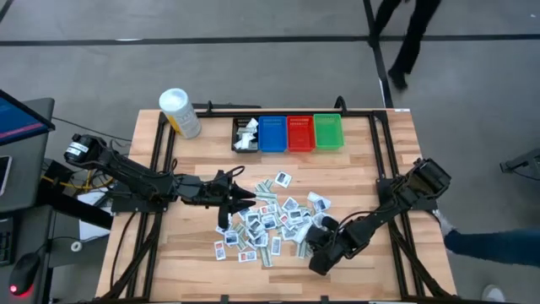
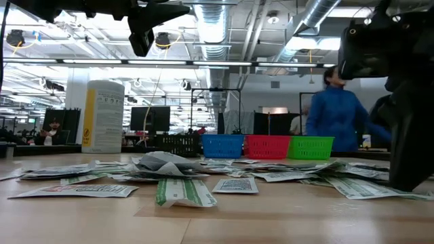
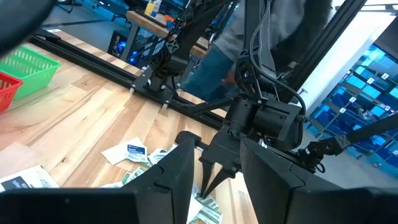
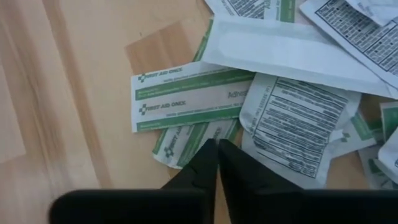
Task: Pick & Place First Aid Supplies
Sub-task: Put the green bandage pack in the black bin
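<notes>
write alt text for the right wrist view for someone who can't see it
The right gripper is shut, its two dark fingertips pressed together over green-and-white first aid packets on the wooden table. More packets overlap beside them, one a plain white strip and one printed with small black text.

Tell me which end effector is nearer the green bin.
Left. The left end effector hovers over the packet pile's left side, nearer the green bin; the right end effector sits at the pile's front edge.

"FIRST AID ONLY" (twice), packet
</notes>
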